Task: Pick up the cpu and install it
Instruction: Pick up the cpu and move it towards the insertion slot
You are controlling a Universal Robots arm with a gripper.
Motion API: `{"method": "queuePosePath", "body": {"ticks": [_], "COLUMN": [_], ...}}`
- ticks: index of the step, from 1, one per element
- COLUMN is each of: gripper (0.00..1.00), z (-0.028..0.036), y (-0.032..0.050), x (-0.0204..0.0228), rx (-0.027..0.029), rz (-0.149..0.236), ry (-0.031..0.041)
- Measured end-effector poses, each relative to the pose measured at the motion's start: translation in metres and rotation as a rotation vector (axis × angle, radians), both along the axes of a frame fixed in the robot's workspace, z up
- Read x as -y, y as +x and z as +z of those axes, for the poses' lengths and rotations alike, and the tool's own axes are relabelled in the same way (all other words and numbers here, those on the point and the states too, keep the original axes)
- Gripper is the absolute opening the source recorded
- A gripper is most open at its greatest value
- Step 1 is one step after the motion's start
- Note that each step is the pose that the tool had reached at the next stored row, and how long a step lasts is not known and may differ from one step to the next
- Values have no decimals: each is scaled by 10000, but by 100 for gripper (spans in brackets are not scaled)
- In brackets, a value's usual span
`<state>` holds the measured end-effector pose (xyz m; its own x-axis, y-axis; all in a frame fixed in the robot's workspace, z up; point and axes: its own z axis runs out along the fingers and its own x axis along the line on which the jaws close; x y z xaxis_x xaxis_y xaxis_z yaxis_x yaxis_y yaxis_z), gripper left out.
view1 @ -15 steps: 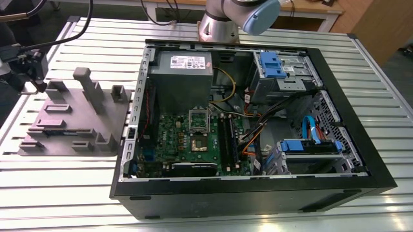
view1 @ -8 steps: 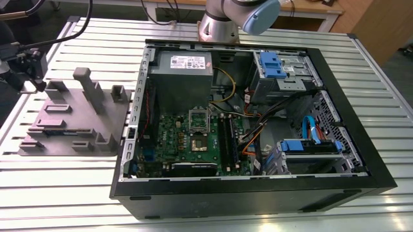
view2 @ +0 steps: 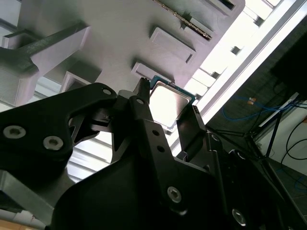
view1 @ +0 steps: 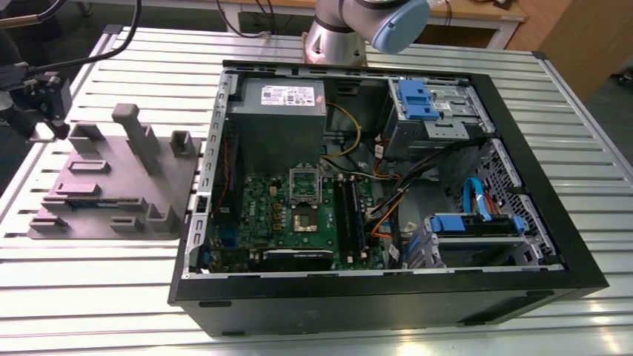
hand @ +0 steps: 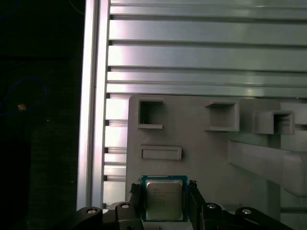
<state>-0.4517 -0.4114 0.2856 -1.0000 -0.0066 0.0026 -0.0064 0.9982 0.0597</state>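
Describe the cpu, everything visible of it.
The cpu is a small flat square chip: a shiny silver-grey metal lid with faint print, set on a thin green-blue board that shows as a rim around it. It is held flat, lid up, above the grey fixture block, near the block's edge beside the slatted metal table. In both wrist views the gripper straddles two opposite sides of it; it is gripped.

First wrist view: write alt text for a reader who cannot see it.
A square, silver-topped cpu is held above a grey plastic block, with the black tool set on either side of it. The block has several rectangular pockets and rests on a ribbed metal table.
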Motion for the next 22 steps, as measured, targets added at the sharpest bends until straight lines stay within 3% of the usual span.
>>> {"method": "queuePosePath", "body": {"ticks": [22], "gripper": [47], "z": [83], "y": [0], "x": [0], "rx": [2], "rz": [0], "ry": [1]}}
